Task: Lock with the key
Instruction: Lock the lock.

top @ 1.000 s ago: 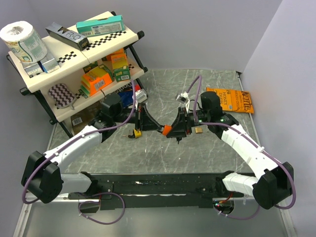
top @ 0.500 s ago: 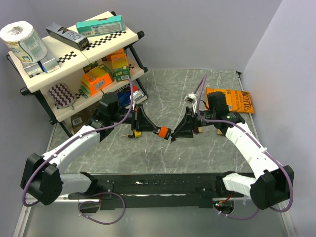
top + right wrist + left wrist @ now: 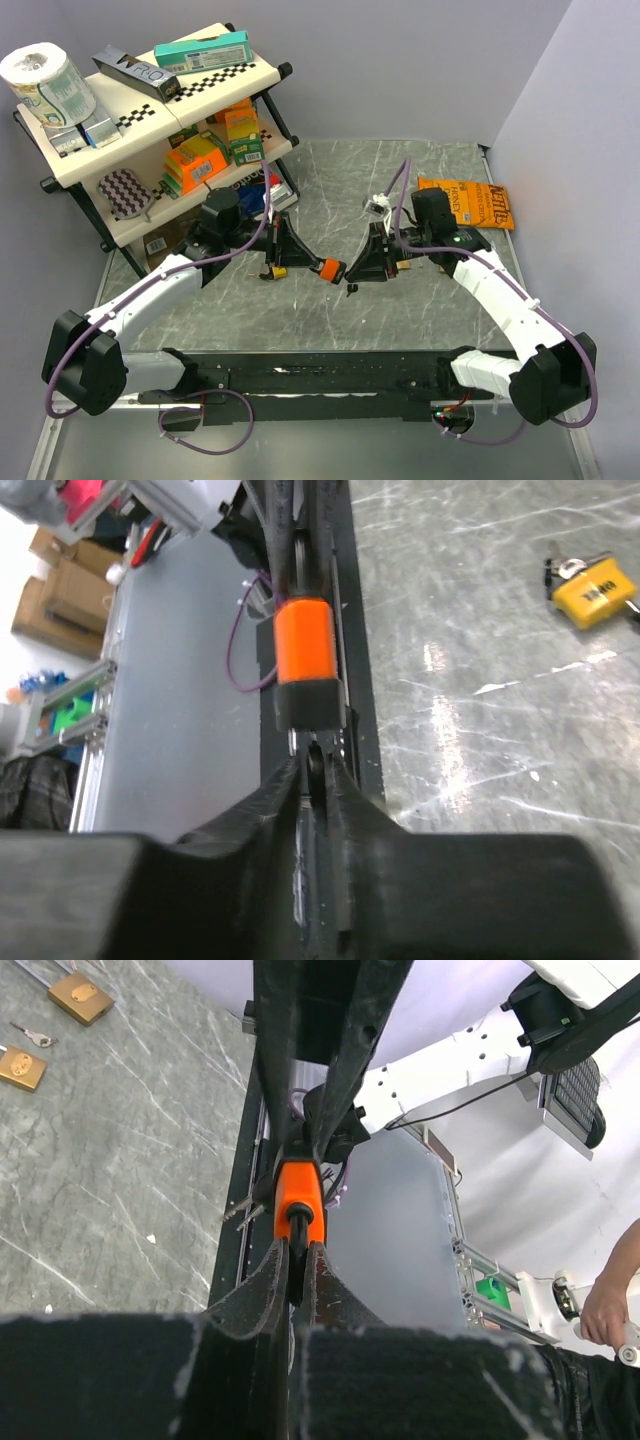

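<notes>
An orange padlock (image 3: 328,268) with a black base hangs in the air between my two grippers above the marble table. My left gripper (image 3: 303,262) is shut on its black shackle; in the left wrist view the orange padlock (image 3: 300,1192) sits just beyond my left gripper (image 3: 297,1258). My right gripper (image 3: 351,273) meets the lock's base from the right. In the right wrist view the orange padlock (image 3: 304,640) is straight ahead, and my right gripper (image 3: 316,780) is shut on a dark key (image 3: 315,768) that points into the black base.
A yellow padlock (image 3: 276,270) lies under the left arm and also shows in the right wrist view (image 3: 594,592). Two brass padlocks (image 3: 80,997) and a loose key (image 3: 30,1035) lie by the right arm. An orange snack bag (image 3: 466,201) lies far right. A loaded shelf (image 3: 150,120) stands far left.
The right gripper has barely moved and still lies nearly level against the lock's base. The lock and left gripper have shifted slightly left and down.
</notes>
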Robot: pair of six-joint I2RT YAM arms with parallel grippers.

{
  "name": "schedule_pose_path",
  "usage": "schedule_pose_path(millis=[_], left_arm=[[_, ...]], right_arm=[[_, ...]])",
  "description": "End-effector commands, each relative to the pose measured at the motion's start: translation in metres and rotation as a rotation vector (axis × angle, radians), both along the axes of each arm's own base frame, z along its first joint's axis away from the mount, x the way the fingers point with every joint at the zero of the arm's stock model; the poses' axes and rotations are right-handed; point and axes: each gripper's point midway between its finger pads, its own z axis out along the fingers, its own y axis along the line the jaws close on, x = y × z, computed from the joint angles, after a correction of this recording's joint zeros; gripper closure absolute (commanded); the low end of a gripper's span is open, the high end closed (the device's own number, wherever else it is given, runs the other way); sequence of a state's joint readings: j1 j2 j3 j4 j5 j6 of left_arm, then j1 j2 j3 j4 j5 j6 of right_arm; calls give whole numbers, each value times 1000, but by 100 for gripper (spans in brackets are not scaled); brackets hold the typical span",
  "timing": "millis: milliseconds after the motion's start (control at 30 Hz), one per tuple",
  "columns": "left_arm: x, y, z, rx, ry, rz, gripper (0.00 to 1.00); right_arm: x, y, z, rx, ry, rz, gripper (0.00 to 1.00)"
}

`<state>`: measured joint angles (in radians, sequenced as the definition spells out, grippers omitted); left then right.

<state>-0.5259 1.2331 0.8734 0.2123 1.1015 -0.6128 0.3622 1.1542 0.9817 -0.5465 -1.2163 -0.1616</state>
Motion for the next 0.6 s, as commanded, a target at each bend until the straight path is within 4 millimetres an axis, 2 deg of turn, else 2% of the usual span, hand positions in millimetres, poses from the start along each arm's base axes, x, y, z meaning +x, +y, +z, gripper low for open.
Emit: schedule_pose_path(millis=[0,33,67,200,333,567], left_arm=[[-4,1,19,-41,-71,-20,99],[-4,1,19,-40,-74,-19,99],[-4,1,19,-34,-70,-19,99],[3,3,22,-26,-92,-11,99],[19,10,35,-38,-121,20,99],[46,28,53,-43,-169,70,99]], right_arm=[[-5,5,18,33,-101,33,84],[-4,4,17,28,-103,30,94],[-5,3,17,21,-101,27,100],[-6,0,12,2,-112,20,100],[-6,-8,1,-12,-89,-1,100],[4,-30,-19,-40,-47,-67,100]])
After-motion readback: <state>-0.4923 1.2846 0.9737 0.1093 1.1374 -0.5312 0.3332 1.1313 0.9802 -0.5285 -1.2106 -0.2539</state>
